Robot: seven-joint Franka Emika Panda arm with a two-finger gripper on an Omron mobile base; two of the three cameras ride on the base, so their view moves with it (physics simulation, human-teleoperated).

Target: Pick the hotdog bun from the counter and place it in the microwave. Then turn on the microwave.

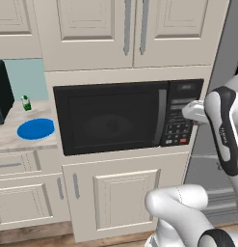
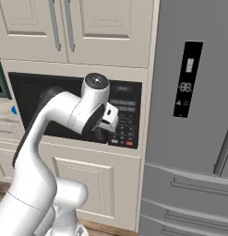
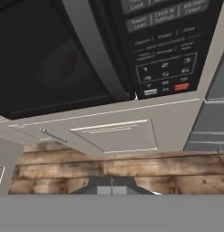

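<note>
So the microwave is shut, dark glass door closed, and the robot's gripper sits right in front of its button panel, jaws pressed together with nothing between them. In the right base view the hand is still short of the middle part of that panel, above the little red button. The hand view looks along the microwave's vertical handle and down to the cream cabinet door below it. Can't make out the hotdog bun through the dark glass, so no telling where it is. Left of the microwave, the counter carries a round blue plate and a small green bottle. The grey fridge stands right of the microwave.
</note>
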